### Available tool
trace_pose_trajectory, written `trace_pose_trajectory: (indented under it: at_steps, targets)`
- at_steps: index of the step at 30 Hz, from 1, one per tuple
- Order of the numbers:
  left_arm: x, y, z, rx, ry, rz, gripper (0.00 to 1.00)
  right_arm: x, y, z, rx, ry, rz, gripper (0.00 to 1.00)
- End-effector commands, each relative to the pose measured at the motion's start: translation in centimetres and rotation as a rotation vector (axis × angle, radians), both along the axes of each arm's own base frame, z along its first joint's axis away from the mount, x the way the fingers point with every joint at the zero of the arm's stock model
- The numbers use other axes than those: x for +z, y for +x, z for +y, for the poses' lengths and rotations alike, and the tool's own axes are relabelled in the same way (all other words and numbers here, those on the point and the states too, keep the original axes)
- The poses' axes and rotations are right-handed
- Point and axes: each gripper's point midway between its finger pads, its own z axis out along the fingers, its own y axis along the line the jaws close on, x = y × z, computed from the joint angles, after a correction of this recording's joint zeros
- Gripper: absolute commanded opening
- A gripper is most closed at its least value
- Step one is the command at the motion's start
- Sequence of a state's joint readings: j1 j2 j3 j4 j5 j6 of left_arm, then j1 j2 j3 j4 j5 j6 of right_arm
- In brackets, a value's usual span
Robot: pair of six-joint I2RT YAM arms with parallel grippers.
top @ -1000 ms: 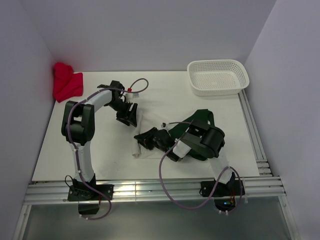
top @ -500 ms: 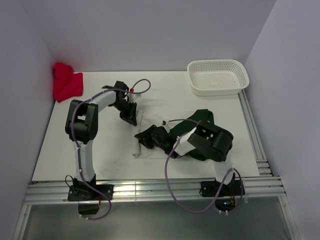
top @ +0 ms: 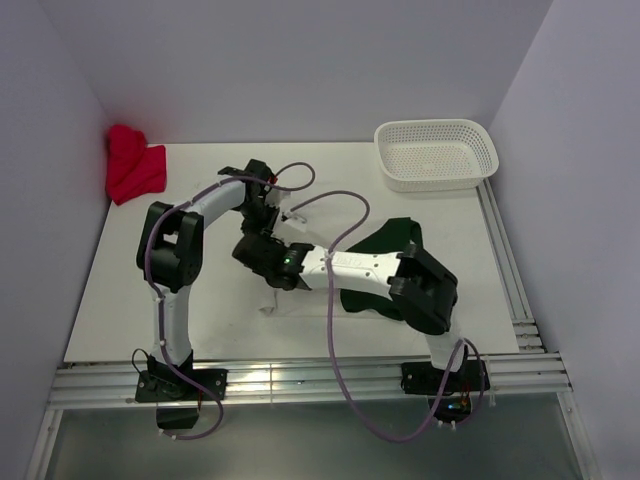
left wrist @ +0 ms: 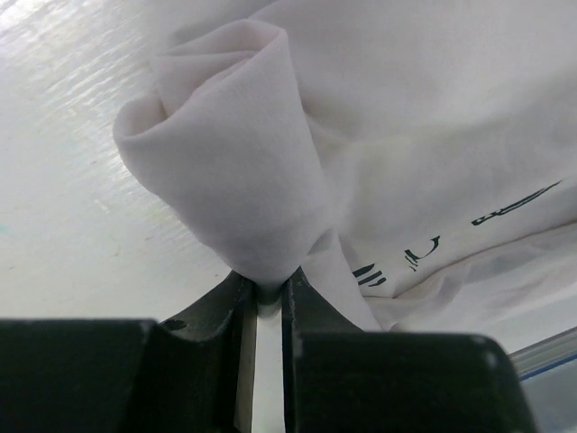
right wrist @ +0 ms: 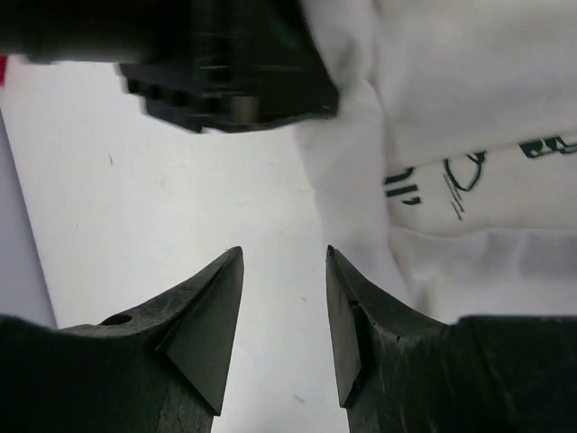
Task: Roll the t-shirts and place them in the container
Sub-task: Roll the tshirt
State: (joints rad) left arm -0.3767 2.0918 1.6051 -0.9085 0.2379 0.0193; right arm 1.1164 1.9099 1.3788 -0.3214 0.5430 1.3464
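Table (top: 110, 300) layout: off-white t-shirt (top: 271, 303) is mid-table, mostly hidden under both arms in the top view. Green t-shirt (top: 400, 232) lies just right of it, not rolled yet. Basket (top: 437, 152) far right, red cloth (top: 132, 165) far left, both well apart from the work.

Step as I read it: rolling the off-white one, early on. Left gripper (left wrist: 267, 290) is clamped narrow on the end of a loose roll (left wrist: 225, 153). The cloth cones up above the jaws and the printed lettering lies to the right. Right gripper (right wrist: 284, 262) sits close by the left. Its jaws are moderately apart with only bare table between them, and the shirt edge is just beside one finger.

To do it well:
- I'd shift the right gripper onto the cloth before closing, else it grabs nothing.
- I'd grip the roll further along, so both ends turn together.
- I'd keep the left pinch low. The roll looks slack and could unwind if lifted.
- I'd mind arm-to-arm clearance. They're near each other.
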Motion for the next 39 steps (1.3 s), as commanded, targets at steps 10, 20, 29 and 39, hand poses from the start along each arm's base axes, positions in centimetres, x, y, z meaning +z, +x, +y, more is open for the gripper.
trace_pose_trajectory:
  at_steps: [10,20,29,39]
  targets:
    - [1.3,0.5,0.8,-0.025,0.116,-0.04,0.02,-2.4,0.9,0.0,0.041,-0.407,-0.065,0.49]
    - [1.6,0.8,0.2,-0.026,0.114,-0.032,0.08,-4.3,0.4,0.2,0.073,-0.472,-0.037,0.49]
    - [1.3,0.7,-0.1,-0.032,0.113,-0.022,0.19,-5.0,-0.4,0.6,0.08,-0.438,-0.015,0.24]
    - [5.8,1.5,-1.2,-0.068,-0.085,-0.044,0.66,-5.4,-1.1,-0.6,0.085,0.02,0.023,0.14]
